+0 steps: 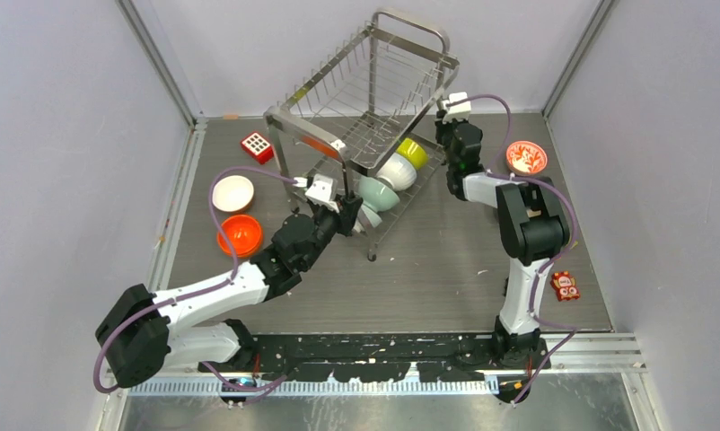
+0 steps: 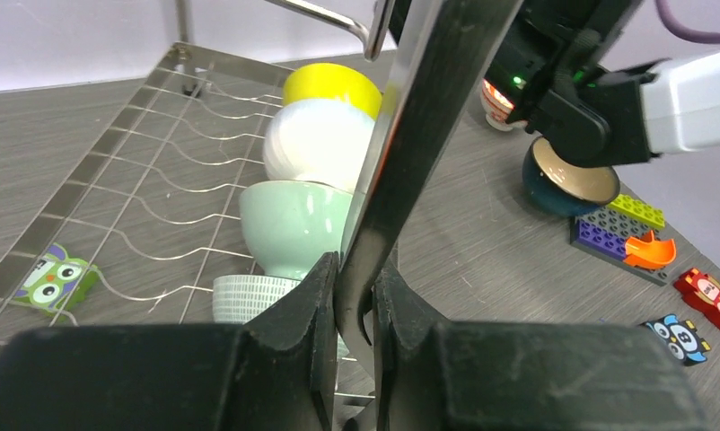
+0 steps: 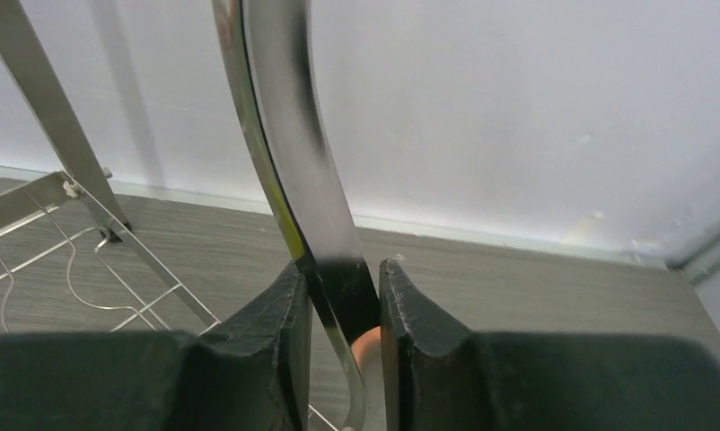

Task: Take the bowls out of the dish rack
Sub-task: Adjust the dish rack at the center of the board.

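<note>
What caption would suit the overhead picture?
Left gripper and right gripper clamp the dish rack by its frame, bowls lined up in its lower tier.

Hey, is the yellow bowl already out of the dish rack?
No, the yellow bowl sits inside the dish rack, on its wire shelf right behind the white bowl.

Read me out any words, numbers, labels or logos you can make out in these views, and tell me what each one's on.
No text is legible in any view.
blue cartoon-face tile: a mark like a digit, too blurred to read.
red cartoon-face tile: a printed face, no letters legible.
red-and-white patterned bowl: pattern too small to tell.
red square block: white dots only.
owl tile: picture only.
</note>
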